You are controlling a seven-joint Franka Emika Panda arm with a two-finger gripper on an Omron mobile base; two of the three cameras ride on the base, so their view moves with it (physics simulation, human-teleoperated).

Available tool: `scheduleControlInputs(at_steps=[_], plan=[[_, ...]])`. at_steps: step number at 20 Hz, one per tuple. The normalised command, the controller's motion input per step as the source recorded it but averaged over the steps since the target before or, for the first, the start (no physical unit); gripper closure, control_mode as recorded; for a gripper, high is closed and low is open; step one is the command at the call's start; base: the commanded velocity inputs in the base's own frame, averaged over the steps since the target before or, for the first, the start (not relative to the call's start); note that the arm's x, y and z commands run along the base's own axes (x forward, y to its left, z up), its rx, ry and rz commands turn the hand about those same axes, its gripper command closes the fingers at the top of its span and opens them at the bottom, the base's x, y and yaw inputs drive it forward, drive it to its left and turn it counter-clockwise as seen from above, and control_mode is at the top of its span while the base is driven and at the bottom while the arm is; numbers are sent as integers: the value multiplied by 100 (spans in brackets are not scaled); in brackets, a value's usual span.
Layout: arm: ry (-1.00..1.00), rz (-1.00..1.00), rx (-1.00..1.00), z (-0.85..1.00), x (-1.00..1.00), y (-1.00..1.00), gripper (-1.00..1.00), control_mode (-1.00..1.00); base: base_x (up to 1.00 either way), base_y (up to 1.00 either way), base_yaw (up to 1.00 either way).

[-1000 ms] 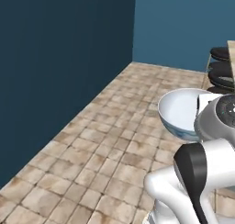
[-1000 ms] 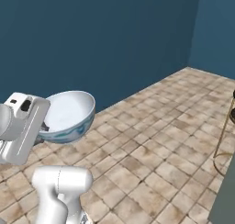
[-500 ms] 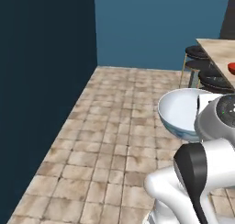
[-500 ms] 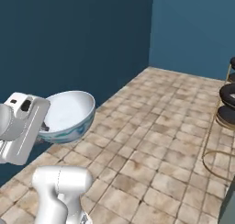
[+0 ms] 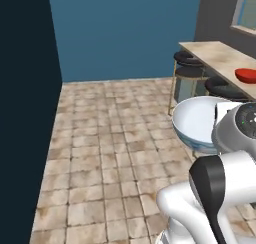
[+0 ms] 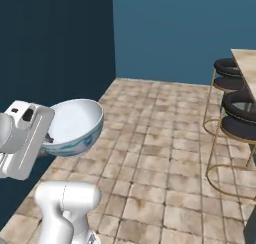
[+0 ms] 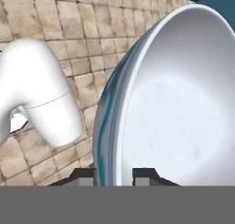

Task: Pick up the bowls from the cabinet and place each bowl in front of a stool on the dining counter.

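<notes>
My gripper (image 7: 114, 175) is pinched on the rim of the blue-patterned white bowl (image 6: 75, 125), carried over tile floor. The red bowl (image 5: 246, 75) is already on the dining counter (image 5: 220, 58). Imo keep it level and set it by the next stool (image 6: 241, 113), away from red.

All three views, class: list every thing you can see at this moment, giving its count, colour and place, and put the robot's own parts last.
Deep white porcelain bowl with blue painted pattern: one, white and blue, held by its rim in the air above the floor.
Shallow glossy red bowl: one, red, on the dining counter.
Beige veined marble dining counter: one, beige, at the right edge of the room.
Black padded round stools on brass-gold wire frames: at least two, black and gold, in a row along the counter.
Tiled stone floor: one, tan and brown, across the room.
Blue walls: dark blue, behind and to the left.
White arm: one, white with dark joints.
Gripper: one, dark fingertips, shut on the bowl's rim.
</notes>
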Motion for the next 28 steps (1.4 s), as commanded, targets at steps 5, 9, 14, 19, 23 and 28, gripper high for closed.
scheduleControlInputs(at_steps=[5, 9, 14, 19, 23, 28], plan=[[0, 0, 0, 0, 0, 0, 100, 100, 100, 71, -50], [0, 0, 0, 0, 0, 0, 100, 100, 100, 74, -49], [0, 0, 0, 0, 0, 0, 100, 100, 100, 79, -48], [0, 0, 0, 0, 0, 0, 100, 100, 100, 82, -48], [0, 0, 0, 0, 0, 0, 100, 100, 100, 87, -49], [0, 0, 0, 0, 0, 0, 100, 100, 100, 97, -47]])
